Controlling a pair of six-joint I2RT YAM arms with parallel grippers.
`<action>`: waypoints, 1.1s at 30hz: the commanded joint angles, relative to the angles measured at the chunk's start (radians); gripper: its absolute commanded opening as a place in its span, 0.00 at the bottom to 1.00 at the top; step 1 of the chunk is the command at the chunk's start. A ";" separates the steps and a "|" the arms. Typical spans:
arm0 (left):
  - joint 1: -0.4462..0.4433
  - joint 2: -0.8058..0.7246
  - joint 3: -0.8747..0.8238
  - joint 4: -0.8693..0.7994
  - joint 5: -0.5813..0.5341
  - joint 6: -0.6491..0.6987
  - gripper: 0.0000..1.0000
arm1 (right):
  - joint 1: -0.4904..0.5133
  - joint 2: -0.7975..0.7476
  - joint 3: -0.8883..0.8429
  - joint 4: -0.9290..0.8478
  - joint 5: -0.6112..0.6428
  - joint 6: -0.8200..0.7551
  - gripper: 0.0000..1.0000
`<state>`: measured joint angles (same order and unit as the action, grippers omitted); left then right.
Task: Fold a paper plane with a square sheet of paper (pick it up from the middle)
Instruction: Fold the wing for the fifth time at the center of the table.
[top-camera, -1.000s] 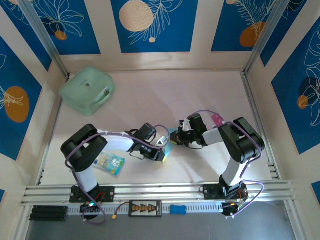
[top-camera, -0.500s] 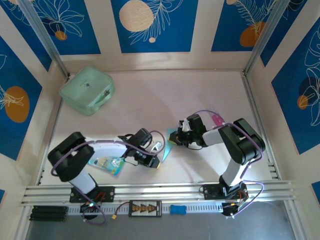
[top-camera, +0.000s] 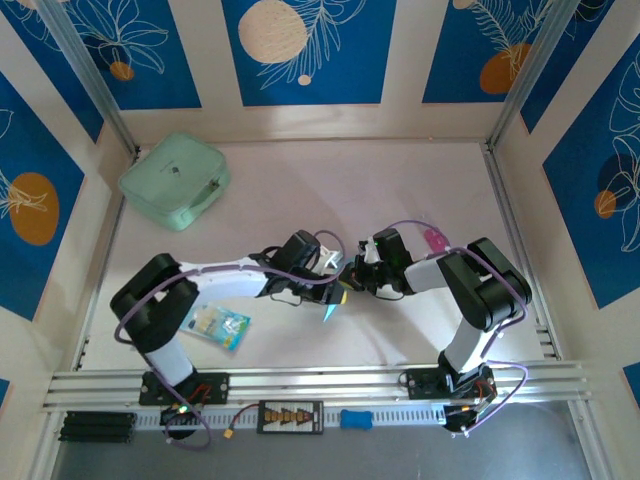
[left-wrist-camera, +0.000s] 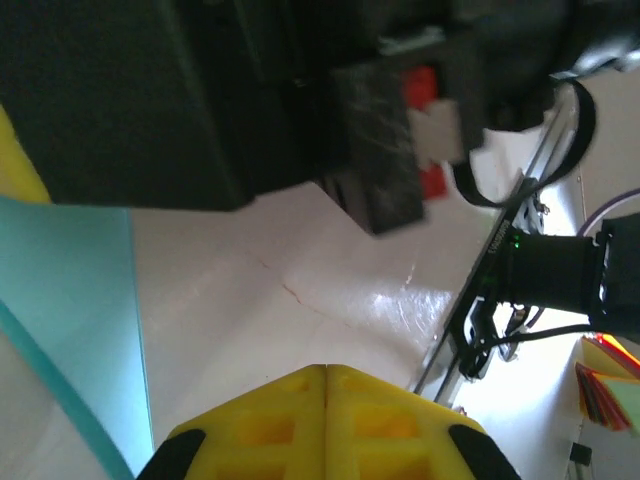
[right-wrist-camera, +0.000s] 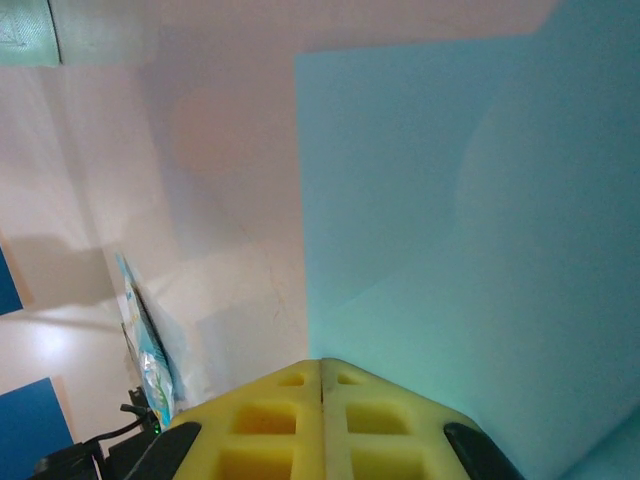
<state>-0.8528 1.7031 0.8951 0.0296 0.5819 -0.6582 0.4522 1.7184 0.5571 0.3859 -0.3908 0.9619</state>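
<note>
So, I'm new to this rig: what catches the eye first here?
Mid-table, the left hand and right hand meet, both shut, the right one apparently pinching a light-blue paper sheet. Then the mint-green pouch in the far-left corner, and a printed packet nearer the front left.

No legible text, label, number anywhere.

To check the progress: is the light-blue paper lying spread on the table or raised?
Raised on edge: from above the paper shows as a narrow strip, not a flat square. Folded or not: cannot tell.
</note>
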 joint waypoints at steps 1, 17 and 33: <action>0.008 0.044 0.020 0.036 -0.009 -0.023 0.05 | 0.003 0.043 -0.044 -0.188 0.117 0.004 0.07; 0.021 0.136 0.021 0.070 -0.053 0.024 0.05 | 0.009 0.028 -0.063 -0.185 0.129 0.008 0.07; 0.015 0.086 -0.125 -0.174 -0.010 0.104 0.05 | 0.012 0.036 -0.060 -0.202 0.142 0.007 0.07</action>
<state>-0.8379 1.7962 0.8299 0.0479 0.5434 -0.5892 0.4637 1.7050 0.5488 0.3813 -0.3660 0.9775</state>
